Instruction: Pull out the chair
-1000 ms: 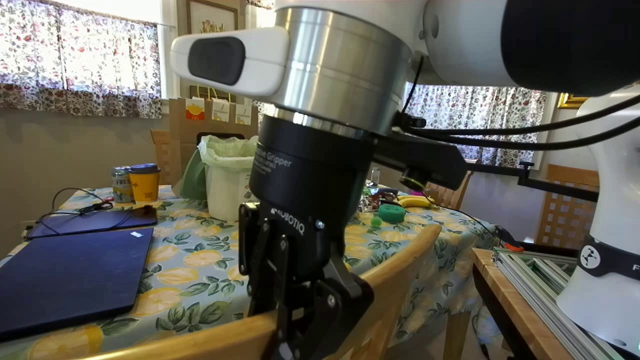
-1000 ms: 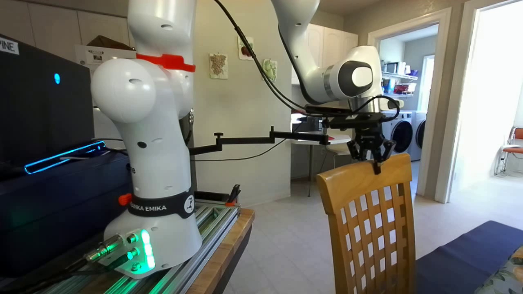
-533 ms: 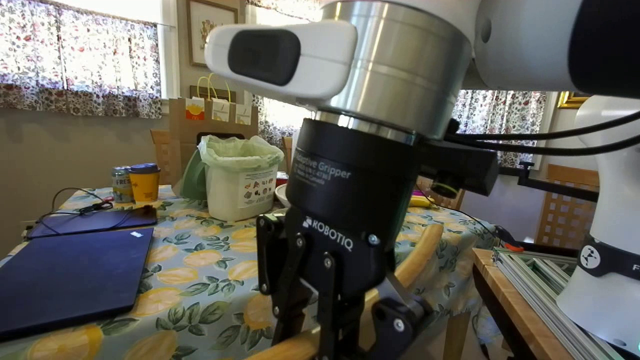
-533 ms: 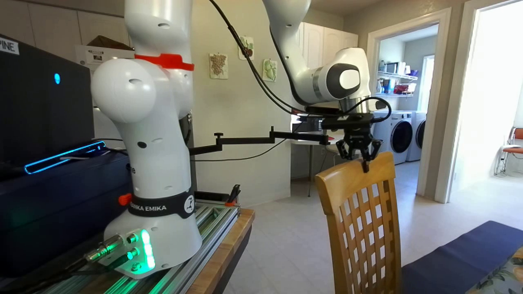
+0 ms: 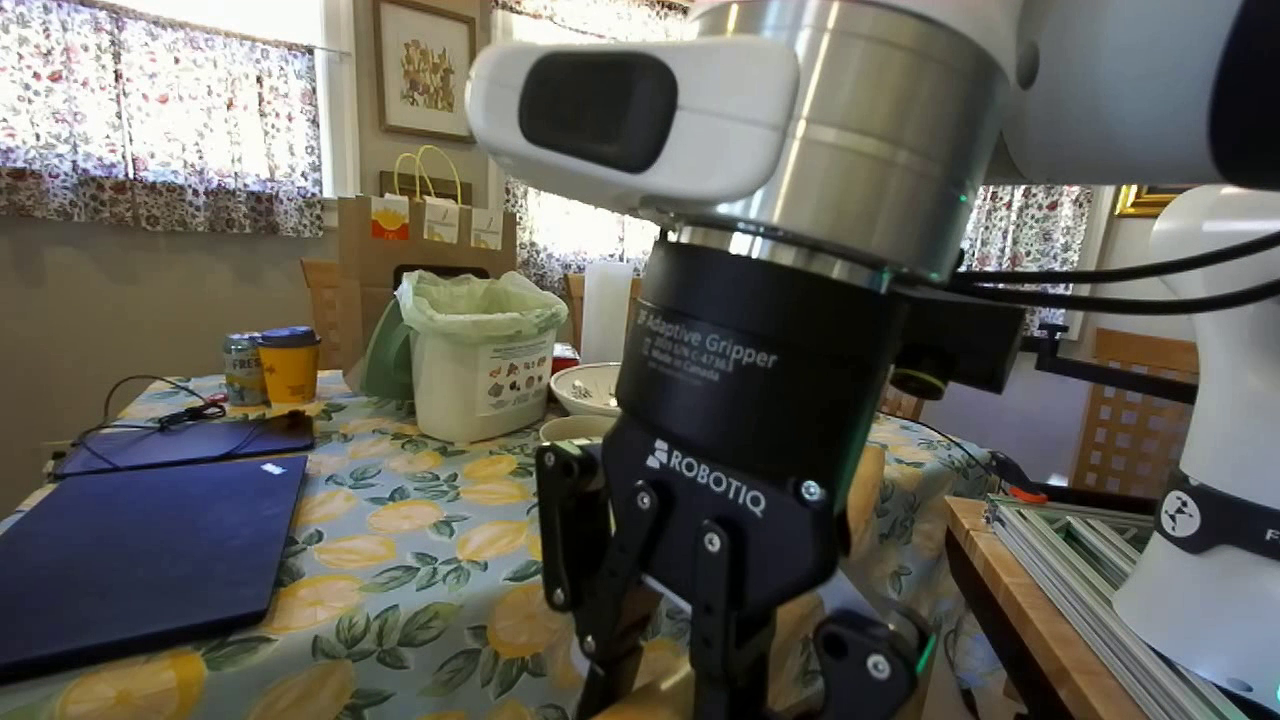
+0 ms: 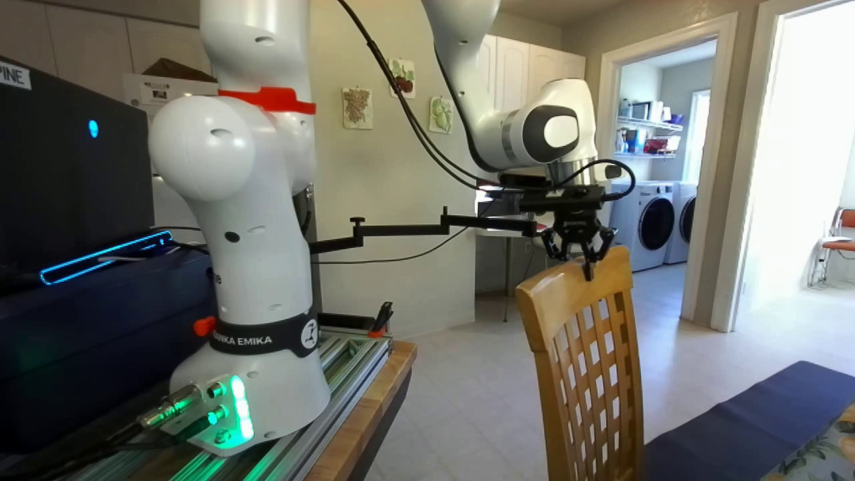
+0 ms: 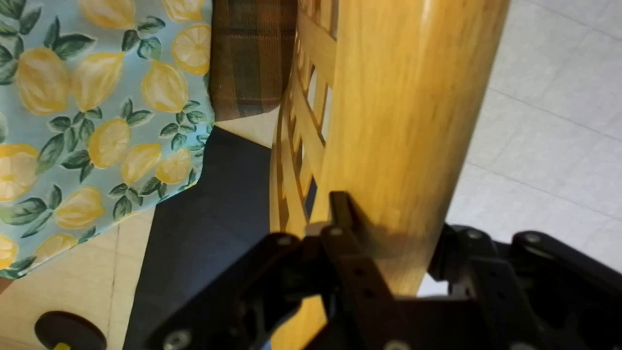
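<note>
The chair (image 6: 561, 291) is light-tan wood with a broad curved top rail and a lattice back, seen at the right in an exterior view. Its rail fills the middle of the wrist view (image 7: 408, 112). In an exterior view, only parts of the rail (image 5: 866, 495) show behind and below my gripper. My gripper (image 6: 588, 266) points down over the top rail. In the wrist view, its fingers (image 7: 388, 238) lie against both sides of the rail, shut on it. The fingertips are cut off at the bottom of an exterior view. The chair's legs are out of view.
A table with a lemon-print cloth (image 5: 400, 560) stands beside the chair, bearing a dark laptop (image 5: 150, 560), a white lined bin (image 5: 470, 370) and a yellow cup (image 5: 290, 365). A plaid seat (image 7: 252, 58) shows below. The robot's wood-edged bench (image 6: 401, 364) stands to the left.
My gripper and the chair's top rail have moved together toward the robot base. The chair has turned somewhat, its far corner swinging left in an exterior view. The grip looks the same.
</note>
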Robot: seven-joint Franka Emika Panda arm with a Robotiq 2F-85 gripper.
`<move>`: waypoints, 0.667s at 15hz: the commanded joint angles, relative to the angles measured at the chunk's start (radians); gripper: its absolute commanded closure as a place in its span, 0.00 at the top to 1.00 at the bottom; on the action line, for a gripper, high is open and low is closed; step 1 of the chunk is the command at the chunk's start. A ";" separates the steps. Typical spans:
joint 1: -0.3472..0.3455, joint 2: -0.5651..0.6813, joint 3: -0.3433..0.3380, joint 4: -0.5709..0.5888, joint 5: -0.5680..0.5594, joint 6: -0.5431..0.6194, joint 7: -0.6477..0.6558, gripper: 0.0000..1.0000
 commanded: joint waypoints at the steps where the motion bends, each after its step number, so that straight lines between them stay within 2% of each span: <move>1: 0.014 0.011 0.052 -0.069 0.092 0.036 -0.139 0.08; 10: 0.020 -0.003 0.093 -0.128 0.159 0.122 -0.149 0.08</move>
